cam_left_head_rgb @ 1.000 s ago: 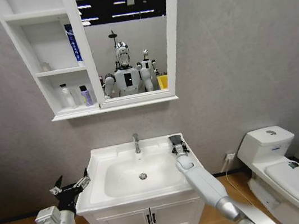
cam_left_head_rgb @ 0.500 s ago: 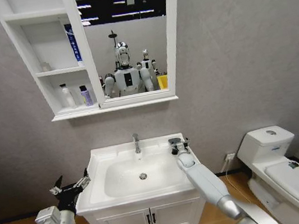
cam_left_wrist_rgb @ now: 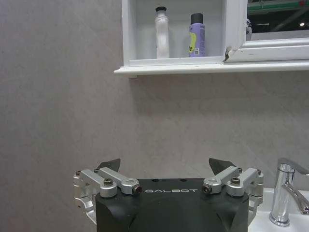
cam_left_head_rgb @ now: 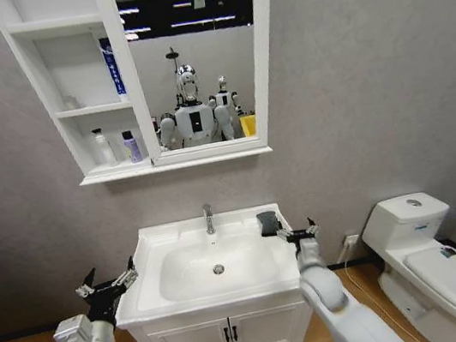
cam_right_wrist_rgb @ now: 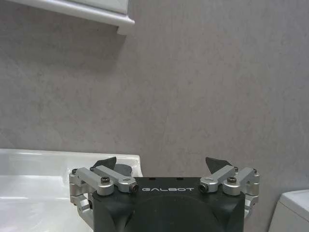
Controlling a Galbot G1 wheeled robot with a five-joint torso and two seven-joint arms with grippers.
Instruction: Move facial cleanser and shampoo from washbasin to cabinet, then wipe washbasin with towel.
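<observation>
The dark folded towel lies on the back right corner of the white washbasin. My right gripper hangs open just right of the towel, past the basin's right edge, holding nothing. In the right wrist view it is open, with the towel's dark edge behind one finger. My left gripper stands open and idle left of the basin. A white bottle and a purple bottle stand in the lowest niche of the cabinet; which is cleanser or shampoo I cannot tell.
A chrome tap rises at the basin's back, above the drain. A white toilet stands to the right. A blue tube leans in the middle niche. The mirror reflects the robot. White vanity doors sit below.
My right gripper has pulled back from over the towel, moving right and off the basin's edge. The towel stays on the back right corner. The left arm has not moved.
</observation>
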